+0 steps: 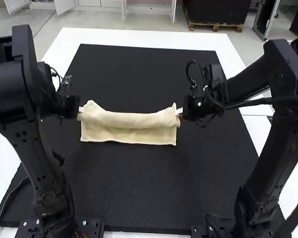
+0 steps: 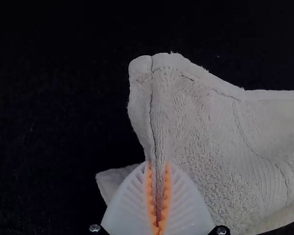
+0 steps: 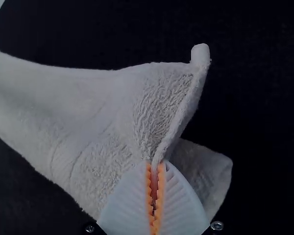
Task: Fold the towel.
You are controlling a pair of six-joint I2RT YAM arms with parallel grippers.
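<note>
Towel (image 1: 129,136), cream, set over a black mat (image 1: 139,188) on a white table (image 1: 188,37), left gripper (image 1: 80,109) clamped on its left side edge, right gripper (image 1: 179,111) on its right, pile surface, rounded ridge behind a flatter near strip, mat extending past both long edges.

I am standing in what is looking like a robotics lab. My left arm (image 1: 39,163) and right arm (image 1: 268,163) are rising from dark mounting plates (image 1: 203,231) at a white counter (image 1: 139,35), a black mat (image 1: 149,193) is covering its middle, and a cable (image 1: 248,103) is running along my right arm.
</note>
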